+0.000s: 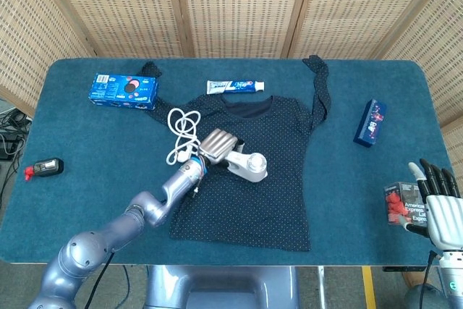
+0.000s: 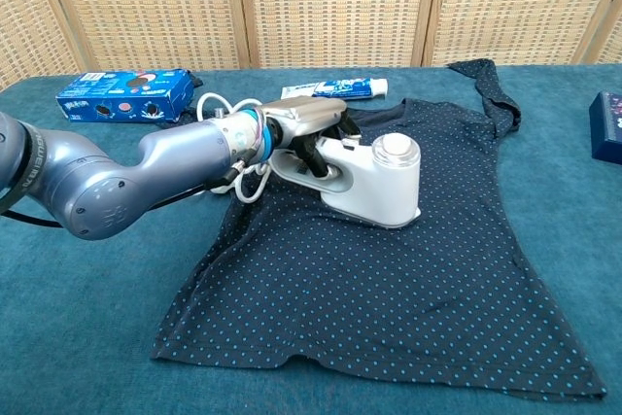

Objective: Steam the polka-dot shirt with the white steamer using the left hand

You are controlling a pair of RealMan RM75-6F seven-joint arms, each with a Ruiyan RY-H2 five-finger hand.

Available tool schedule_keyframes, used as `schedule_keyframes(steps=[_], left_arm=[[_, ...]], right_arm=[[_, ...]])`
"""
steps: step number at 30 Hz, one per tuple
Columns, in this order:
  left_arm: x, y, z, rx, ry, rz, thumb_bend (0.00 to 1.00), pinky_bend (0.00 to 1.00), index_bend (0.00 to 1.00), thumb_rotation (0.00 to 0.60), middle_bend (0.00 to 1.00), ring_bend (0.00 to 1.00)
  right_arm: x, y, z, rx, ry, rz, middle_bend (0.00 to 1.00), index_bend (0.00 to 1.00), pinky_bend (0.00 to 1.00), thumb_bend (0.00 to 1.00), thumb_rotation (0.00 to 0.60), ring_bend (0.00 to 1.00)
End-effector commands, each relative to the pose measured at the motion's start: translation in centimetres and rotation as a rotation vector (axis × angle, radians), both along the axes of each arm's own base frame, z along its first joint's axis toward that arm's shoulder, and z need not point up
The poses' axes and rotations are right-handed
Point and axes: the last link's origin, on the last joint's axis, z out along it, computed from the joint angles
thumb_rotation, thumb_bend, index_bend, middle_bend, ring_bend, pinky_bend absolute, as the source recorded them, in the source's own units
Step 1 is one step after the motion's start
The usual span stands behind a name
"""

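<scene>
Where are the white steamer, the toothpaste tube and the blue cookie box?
white steamer [image 2: 374, 187], chest view, on its body below the round cap.
toothpaste tube [image 1: 235, 87], head view, middle of the tube.
blue cookie box [image 1: 124, 90], head view, centre of its top face.

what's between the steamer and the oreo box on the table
In the head view, the steamer's coiled white cord lies between the white steamer and the blue cookie box.

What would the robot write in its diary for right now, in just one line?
phase: steaming | left hand: grips white steamer | steamer: on polka-dot shirt, mid-chest | right hand: idle at table edge, open
</scene>
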Motion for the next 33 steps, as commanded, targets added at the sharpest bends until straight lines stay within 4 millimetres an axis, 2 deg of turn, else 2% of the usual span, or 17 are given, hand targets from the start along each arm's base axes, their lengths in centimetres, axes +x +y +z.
schedule_keyframes(steps=[1, 16, 20, 33], left_arm=[[0.1, -0.6, -0.1, -0.005, 0.015, -0.04, 0.71, 0.86, 1.0, 0.6, 0.77, 0.73], [0.9, -4.1, -0.8, -0.095, 0.012, -0.138, 0.71, 0.86, 1.0, 0.6, 0.77, 0.73], [0.8, -5.7, -1.1, -0.134, 0.012, -0.182, 0.71, 0.86, 1.0, 0.6, 0.77, 0.73], [1.2, -8.3, -0.6, -0.194, 0.004, -0.272, 0.71, 0.86, 1.0, 0.6, 0.77, 0.73]], right_arm=[[0.0, 0.0, 0.0, -0.001, 0.0, 0.001, 0.0, 0.0, 0.0, 0.0, 0.6, 0.0], [0.2, 0.2, 0.1, -0.002, -0.002, 0.006, 0.0, 0.0, 0.0, 0.0, 0.6, 0.0], [0.2, 0.2, 0.1, -0.002, -0.002, 0.008, 0.0, 0.0, 0.0, 0.0, 0.6, 0.0], [0.3, 0.3, 0.2, -0.004, -0.002, 0.014, 0.0, 0.0, 0.0, 0.0, 0.6, 0.0]])
